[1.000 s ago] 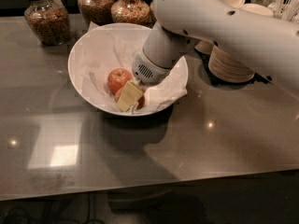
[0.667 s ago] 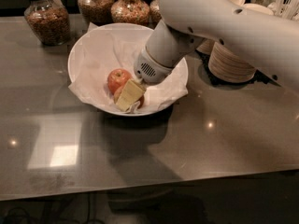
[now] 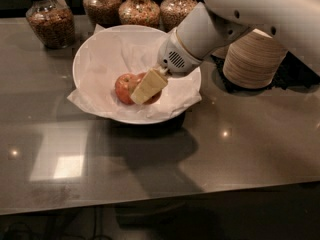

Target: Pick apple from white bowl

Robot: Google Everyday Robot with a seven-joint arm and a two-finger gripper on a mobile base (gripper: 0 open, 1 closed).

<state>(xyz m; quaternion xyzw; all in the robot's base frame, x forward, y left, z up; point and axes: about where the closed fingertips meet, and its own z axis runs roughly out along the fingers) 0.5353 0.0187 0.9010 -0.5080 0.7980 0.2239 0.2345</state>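
Camera view: gripper sits low inside the white bowl, overlapping the right side of the apple; whether it is clenched on the fruit or released cannot be told. Apple lies on crumpled white paper near the bowl's middle. Bowl stands on the grey table, left of a stack of tan paper bowls.

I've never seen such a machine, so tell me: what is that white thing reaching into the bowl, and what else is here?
It is a robot's arm, seen by one camera looking down on the table. Its end, the gripper, is down in the white bowl, against the apple lying on crumpled paper. Whether it is clenched on the fruit or released cannot be told. Behind stand jars of dry food; to the right, stacked paper bowls.
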